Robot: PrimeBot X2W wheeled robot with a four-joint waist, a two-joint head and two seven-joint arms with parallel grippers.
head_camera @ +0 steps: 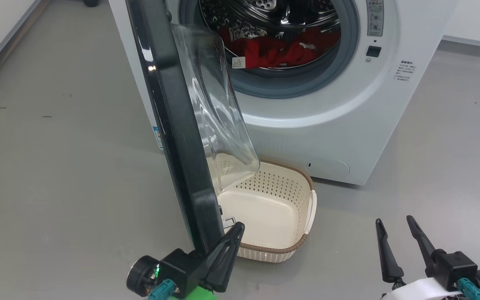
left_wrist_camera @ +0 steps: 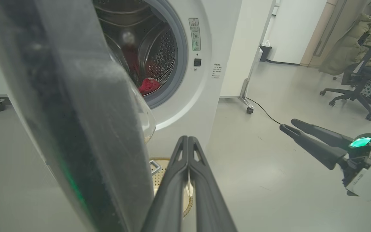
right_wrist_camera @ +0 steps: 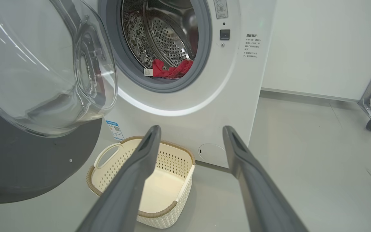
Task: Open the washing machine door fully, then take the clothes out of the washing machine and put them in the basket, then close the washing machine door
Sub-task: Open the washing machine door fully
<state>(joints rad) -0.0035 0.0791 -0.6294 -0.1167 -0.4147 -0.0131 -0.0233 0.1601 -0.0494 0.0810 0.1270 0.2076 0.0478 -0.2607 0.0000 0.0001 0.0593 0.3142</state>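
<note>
Door: the washing machine door [head_camera: 169,125] stands swung out, edge-on to the robot and roughly square to the front of the washing machine [head_camera: 327,125]. I'd call it open, though perhaps short of its full swing.
Clothes: the clothes [head_camera: 286,50] lie in a red heap at the bottom of the drum, just behind the grey gasket.
Basket: the basket [head_camera: 265,216] sits empty on the floor just in front of the machine, with its left part under the door's glass bowl.
Left gripper: the left gripper [head_camera: 238,228] has its fingers pressed together on nothing, right beside the door's lower inner edge. I can't tell whether it touches.
Right gripper: the right gripper [head_camera: 394,219] is spread wide and empty over bare floor to the right of the basket.
Left to do: unloading and closing, by my reckoning.
Room: the drum mouth is free from the right, while the door and its bowl wall off the left. The gasket lip might snag fabric.
</note>
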